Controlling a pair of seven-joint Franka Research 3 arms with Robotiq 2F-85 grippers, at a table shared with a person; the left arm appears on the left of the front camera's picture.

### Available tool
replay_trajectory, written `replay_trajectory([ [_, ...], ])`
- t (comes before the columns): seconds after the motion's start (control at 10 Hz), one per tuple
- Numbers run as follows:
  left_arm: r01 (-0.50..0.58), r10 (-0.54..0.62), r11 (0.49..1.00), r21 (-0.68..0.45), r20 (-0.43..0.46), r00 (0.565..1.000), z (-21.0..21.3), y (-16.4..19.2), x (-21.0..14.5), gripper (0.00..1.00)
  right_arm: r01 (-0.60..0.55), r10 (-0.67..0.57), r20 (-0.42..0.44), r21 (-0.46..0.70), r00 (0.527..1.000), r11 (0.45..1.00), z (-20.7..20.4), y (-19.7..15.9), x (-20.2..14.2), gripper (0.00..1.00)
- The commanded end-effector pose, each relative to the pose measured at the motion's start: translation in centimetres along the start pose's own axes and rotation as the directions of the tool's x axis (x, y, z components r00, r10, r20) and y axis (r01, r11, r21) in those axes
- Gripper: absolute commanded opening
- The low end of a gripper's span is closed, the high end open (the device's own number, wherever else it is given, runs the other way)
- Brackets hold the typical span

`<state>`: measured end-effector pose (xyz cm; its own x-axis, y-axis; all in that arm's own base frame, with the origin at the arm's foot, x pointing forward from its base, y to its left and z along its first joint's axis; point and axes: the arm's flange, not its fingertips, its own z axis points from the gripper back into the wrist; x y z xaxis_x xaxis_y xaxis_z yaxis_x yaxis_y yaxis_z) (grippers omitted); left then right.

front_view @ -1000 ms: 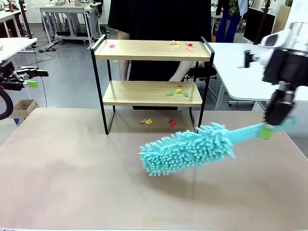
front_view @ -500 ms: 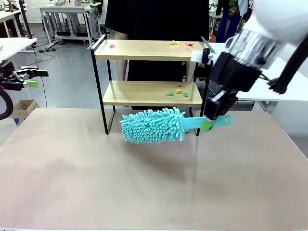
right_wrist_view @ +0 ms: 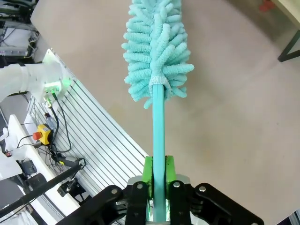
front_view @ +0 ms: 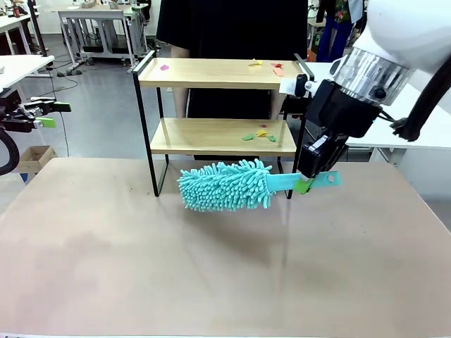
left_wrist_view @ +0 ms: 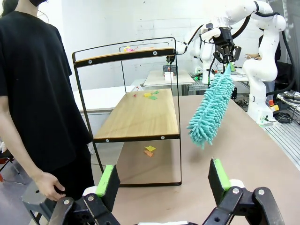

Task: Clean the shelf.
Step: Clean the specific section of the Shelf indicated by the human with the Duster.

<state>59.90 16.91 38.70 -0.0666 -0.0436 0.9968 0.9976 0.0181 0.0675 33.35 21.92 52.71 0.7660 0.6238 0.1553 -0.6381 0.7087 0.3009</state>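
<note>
The shelf (front_view: 222, 74) stands at the table's far side, with coloured paper scraps (front_view: 276, 69) on its top board and more scraps (front_view: 259, 134) on the lower one. My right gripper (front_view: 306, 184) is shut on the handle of a teal fluffy duster (front_view: 225, 184). The duster hangs level just in front of the shelf's legs, below the lower board. In the right wrist view the pads (right_wrist_view: 149, 169) clamp the handle and the duster head (right_wrist_view: 157, 51) points away. My left gripper (front_view: 46, 114) hovers open at the far left; its own view faces the shelf (left_wrist_view: 140, 117) side-on.
A person in a black shirt (front_view: 232, 28) stands right behind the shelf, one hand (left_wrist_view: 49, 185) hanging low. Loose scraps (left_wrist_view: 149, 150) lie on the table under the shelf. A white table (front_view: 352, 105) sits at the right. The brown tabletop (front_view: 176, 267) spreads in front.
My right arm swung the duster from the right side over to the shelf's front, then nearly stopped in the last half second. My left arm stayed still.
</note>
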Motion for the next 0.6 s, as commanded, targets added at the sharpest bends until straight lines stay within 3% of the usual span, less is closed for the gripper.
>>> replay_trajectory([
  [0.0, 0.010, -0.010, 1.000, -0.003, -0.003, 1.000, 0.0, -0.1, 0.2, 1.00, -0.001, 0.001, 0.000, -0.002, 1.000, 1.000, -0.1, 0.0, 0.1, 0.13],
  [0.1, 0.010, -0.010, 1.000, -0.003, -0.003, 1.000, 0.0, -0.1, 0.2, 1.00, 0.105, -0.098, 0.065, -0.114, 0.993, 0.988, -2.8, 1.5, 1.8, 0.13],
  [0.3, 0.010, -0.010, 1.000, -0.003, -0.003, 1.000, 0.0, -0.1, 0.2, 1.00, 0.150, -0.132, 0.188, -0.086, 0.973, 0.985, -5.3, 3.3, 3.0, 0.13],
  [0.5, 0.010, -0.010, 1.000, -0.003, -0.003, 1.000, 0.0, -0.1, 0.2, 1.00, 0.199, -0.176, 0.221, -0.087, 0.959, 0.976, -7.7, 4.8, 3.8, 0.13],
])
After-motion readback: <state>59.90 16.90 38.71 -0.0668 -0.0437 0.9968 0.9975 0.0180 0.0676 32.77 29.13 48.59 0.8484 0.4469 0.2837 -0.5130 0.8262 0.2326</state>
